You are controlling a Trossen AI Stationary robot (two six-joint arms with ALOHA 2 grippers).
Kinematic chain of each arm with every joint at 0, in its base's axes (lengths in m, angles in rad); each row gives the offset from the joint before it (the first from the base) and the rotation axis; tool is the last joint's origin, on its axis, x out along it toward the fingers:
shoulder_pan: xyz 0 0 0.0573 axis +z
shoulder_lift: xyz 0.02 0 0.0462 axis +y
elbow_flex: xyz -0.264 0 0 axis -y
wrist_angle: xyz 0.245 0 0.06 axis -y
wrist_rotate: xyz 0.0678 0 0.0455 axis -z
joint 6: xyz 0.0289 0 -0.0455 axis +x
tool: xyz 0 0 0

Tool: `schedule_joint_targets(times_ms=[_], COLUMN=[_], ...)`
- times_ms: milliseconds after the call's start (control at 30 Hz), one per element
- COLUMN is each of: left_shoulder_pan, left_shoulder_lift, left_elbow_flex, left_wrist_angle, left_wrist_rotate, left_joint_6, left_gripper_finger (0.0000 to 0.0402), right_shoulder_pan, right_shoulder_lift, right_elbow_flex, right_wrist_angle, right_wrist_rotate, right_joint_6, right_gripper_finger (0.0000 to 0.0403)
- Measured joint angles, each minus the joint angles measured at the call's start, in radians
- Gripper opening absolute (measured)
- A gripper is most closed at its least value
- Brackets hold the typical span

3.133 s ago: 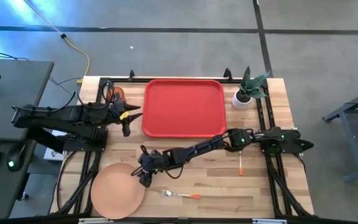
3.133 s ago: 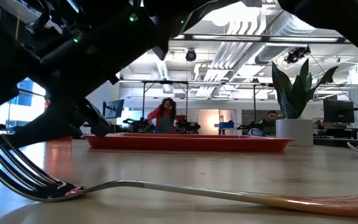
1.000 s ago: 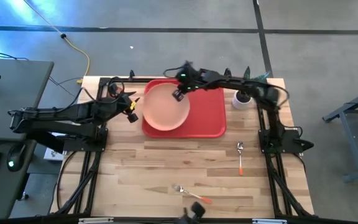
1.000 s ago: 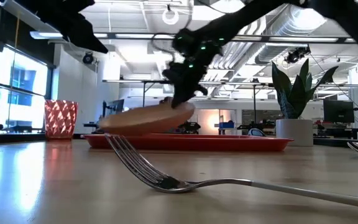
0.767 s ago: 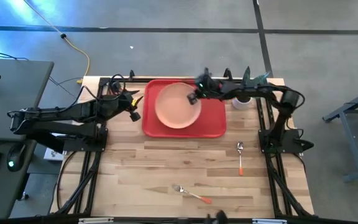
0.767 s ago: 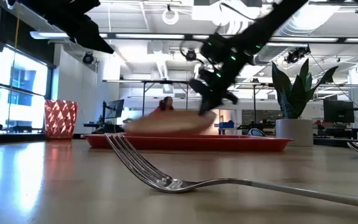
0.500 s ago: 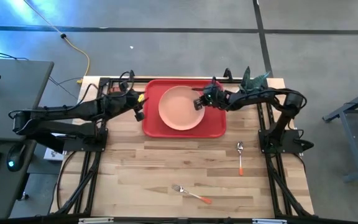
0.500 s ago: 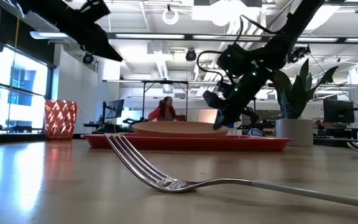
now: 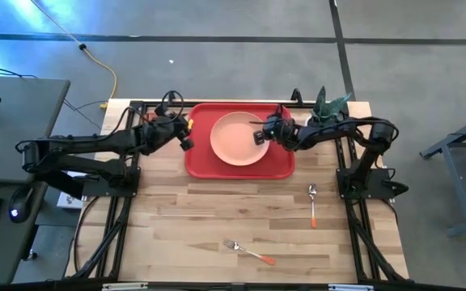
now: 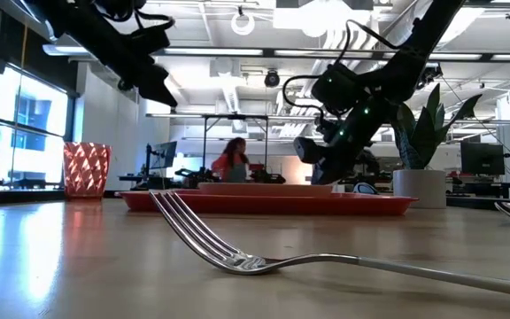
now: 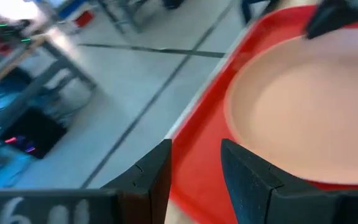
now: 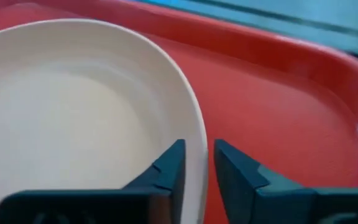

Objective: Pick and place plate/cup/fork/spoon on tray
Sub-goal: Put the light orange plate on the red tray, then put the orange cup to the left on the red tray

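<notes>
The peach-pink plate [image 9: 235,139] lies flat on the red tray [image 9: 277,162] at the table's far middle. My right gripper [image 12: 199,152] is open at the plate's right rim [image 12: 194,127], one finger on each side of it. My left gripper [image 11: 196,149] is open with nothing between its fingers, above the tray's left edge [image 11: 194,127]. The red-orange cup [image 10: 87,168] stands on the table left of the tray. The fork [image 9: 247,252] lies near the front edge. The spoon [image 9: 312,204] lies at the right. My right gripper stands astride the plate's right rim [image 12: 197,140], coming from the table's right and slanting down. Red tray shows between the rim and one finger [image 12: 229,168]. Whether the other finger touches the rim I cannot tell. The plate rests flat on the tray.
A white pot with a green plant [image 9: 318,121] stands at the far right, close behind my right arm. The bare wooden tabletop [image 9: 217,202] stretches between the tray and the fork. People and desks show in the room beyond the table.
My right gripper has carried the plate from over the tray's left part toward the table's right and down. The plate, lifted and tilted a second ago, now lies flat on the tray. My left gripper has moved toward the table's right, up to the tray's left edge.
</notes>
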Motion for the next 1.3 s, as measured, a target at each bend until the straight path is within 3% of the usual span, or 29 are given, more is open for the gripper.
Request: schedule_joint_targets(times_ms=[267, 367, 567, 867, 1067, 1300], left_shoulder_pan=[-0.017, -0.031, -0.073, -0.082, -0.065, -0.136], left_shoulder_lift=[-0.068, -0.102, -0.158, -0.183, -0.181, -0.235], left_elbow_flex=[0.0, 0.0, 0.0, 0.001, 0.001, 0.126], left_wrist_angle=[-0.065, -0.109, -0.221, -0.3, -0.277, -0.326], left_wrist_rotate=[-0.132, -0.103, 0.0, 0.042, 0.126, 0.148], left_joint_6=[0.05, 0.061, 0.031, -0.068, -0.189, -0.276], left_gripper_finger=[0.0158, 0.0165, 0.0162, 0.0159, 0.0159, 0.0159], right_shoulder_pan=[0.113, 0.206, 0.398, 0.54, 0.532, 0.345], right_shoulder_lift=[-0.11, -0.183, -0.253, -0.253, -0.252, -0.212], right_elbow_flex=[0.003, 0.004, 0.004, 0.004, 0.005, 0.193], right_wrist_angle=[-0.007, -0.019, 0.038, 0.146, 0.165, 0.069], right_wrist_rotate=[0.082, 0.128, 0.119, 0.167, 0.16, -0.114], right_joint_6=[0.005, 0.036, 0.108, 0.132, 0.058, -0.144], right_gripper_finger=[0.015, 0.0152, 0.0143, 0.014, 0.014, 0.014])
